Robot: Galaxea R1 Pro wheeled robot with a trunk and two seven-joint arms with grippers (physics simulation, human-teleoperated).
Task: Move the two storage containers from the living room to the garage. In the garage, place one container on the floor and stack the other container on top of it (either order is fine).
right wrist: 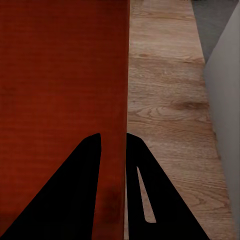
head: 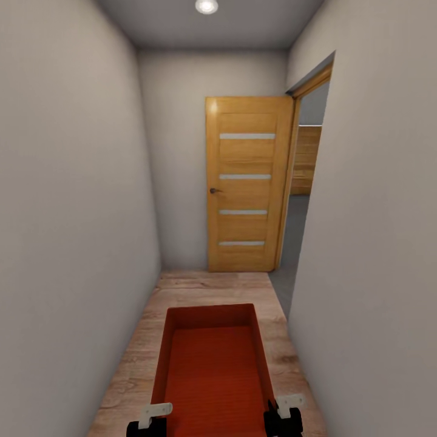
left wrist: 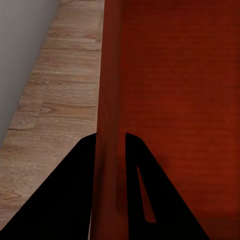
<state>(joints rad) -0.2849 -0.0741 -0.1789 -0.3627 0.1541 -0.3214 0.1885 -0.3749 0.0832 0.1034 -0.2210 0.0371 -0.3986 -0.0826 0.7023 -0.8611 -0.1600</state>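
Narrow corridor with plain grey-white walls (head: 67, 200) and light wood plank flooring (head: 206, 288), seen from the head camera. Orange-red open-top storage container (head: 212, 370) carried low at 6 o'clock of the head view, long axis pointing toward 12 o'clock, held above the planks and level, interior empty. Left gripper (head: 147, 423) at about 7 o'clock on the near end of the container's left wall, right gripper (head: 283, 417) at about 5 o'clock on the near end of its right wall. In the left wrist view, left gripper (left wrist: 110, 142) clenched on the thin left wall of the container (left wrist: 175, 100), one black finger (left wrist: 80, 170) outside over the planks, the other inside over the red bottom. In the right wrist view, right gripper (right wrist: 113, 141) likewise clamped on the right wall of the container (right wrist: 60, 90), one finger (right wrist: 142, 170) outside above the wood floor (right wrist: 165, 100), the other inside the box. Orange-wood door (head: 247, 185) with four frosted strips and a dark handle at 12 o'clock, swung open against the far wall. Open doorway (head: 303, 176) just right of it, toward 1 o'clock, with grey floor and wooden panelling visible beyond. Round ceiling light (head: 206, 6) lit at the very top, 12 o'clock.
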